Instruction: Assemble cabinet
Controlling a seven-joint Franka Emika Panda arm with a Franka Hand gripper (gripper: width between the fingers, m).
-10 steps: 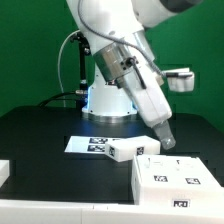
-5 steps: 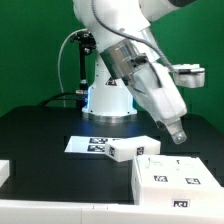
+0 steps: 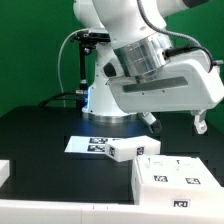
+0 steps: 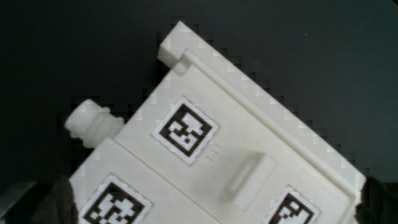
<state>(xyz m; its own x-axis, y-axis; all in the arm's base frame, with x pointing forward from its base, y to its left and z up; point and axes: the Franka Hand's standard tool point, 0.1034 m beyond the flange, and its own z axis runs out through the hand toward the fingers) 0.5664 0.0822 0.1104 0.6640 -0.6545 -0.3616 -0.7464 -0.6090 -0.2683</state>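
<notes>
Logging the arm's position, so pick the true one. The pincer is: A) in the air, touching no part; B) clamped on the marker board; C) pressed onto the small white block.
A: in the exterior view the pincer hangs in the air, with a gap to the cabinet box, the small white block and the marker board.

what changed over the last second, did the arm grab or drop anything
The arm twisted its wrist to turn the hand's broad side to the exterior view, carrying the tool higher and toward the exterior view's right, away from the white panel. Nothing was visibly taken hold of or let go. The cabinet box, the white panel and the marker board stayed where they were.
</notes>
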